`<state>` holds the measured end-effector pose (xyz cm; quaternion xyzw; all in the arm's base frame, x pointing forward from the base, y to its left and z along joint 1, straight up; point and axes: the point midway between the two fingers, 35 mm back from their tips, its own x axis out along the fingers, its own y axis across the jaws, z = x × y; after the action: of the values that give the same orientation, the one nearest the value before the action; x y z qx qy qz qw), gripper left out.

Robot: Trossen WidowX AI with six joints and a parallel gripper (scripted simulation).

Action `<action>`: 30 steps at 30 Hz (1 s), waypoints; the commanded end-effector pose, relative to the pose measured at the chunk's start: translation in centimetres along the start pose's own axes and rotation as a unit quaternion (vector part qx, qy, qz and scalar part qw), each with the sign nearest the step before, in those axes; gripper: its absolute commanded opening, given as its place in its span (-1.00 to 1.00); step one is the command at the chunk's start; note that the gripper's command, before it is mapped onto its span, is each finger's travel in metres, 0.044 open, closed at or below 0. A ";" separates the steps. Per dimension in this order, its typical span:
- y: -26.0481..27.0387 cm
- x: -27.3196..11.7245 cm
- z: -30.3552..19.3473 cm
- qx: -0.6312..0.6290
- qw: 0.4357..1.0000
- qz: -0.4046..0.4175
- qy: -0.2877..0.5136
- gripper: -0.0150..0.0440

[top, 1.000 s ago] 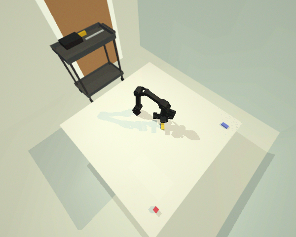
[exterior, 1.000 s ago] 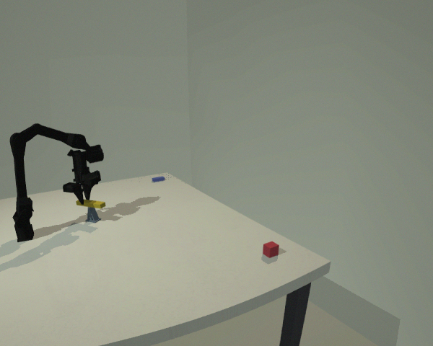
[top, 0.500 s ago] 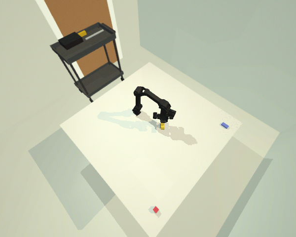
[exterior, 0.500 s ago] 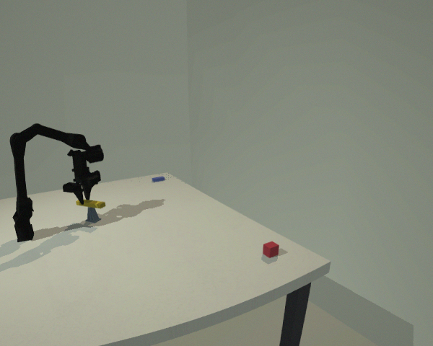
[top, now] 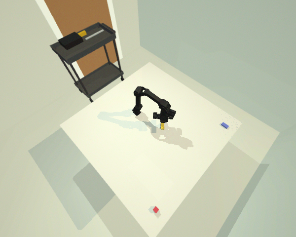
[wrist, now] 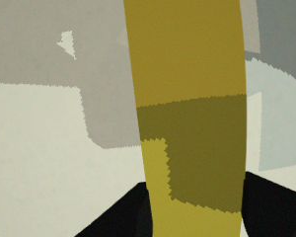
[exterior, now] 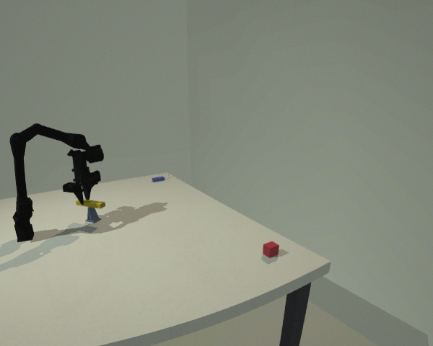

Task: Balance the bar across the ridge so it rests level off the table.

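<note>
The yellow bar [top: 162, 126] [exterior: 97, 204] [wrist: 189, 54] lies nearly level above the table, well clear of it. My gripper [exterior: 85, 202] [wrist: 194, 189] points down and is shut on the bar, a finger on each side of it. The blue-grey ridge [exterior: 92, 215] stands on the table [top: 132, 163] [exterior: 153, 275] directly below the bar in the exterior view. Its top meets or nearly meets the bar's underside; whether they touch is not clear. In the top view the ridge is mostly hidden by the bar and arm. In the wrist view the ridge does not show clearly.
A red cube [top: 156, 209] [exterior: 270, 249] lies near one table corner. A small blue block [top: 224, 125] [exterior: 158, 179] lies near another corner. A dark cart [top: 92, 52] stands beyond the table, with a black box [top: 70, 40] on top.
</note>
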<state>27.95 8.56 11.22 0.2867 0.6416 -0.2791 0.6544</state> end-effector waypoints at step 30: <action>0.0 0.0 0.0 0.000 1.000 0.000 0.000 -0.49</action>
<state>27.94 8.56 11.26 0.2866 0.6418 -0.2792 0.6542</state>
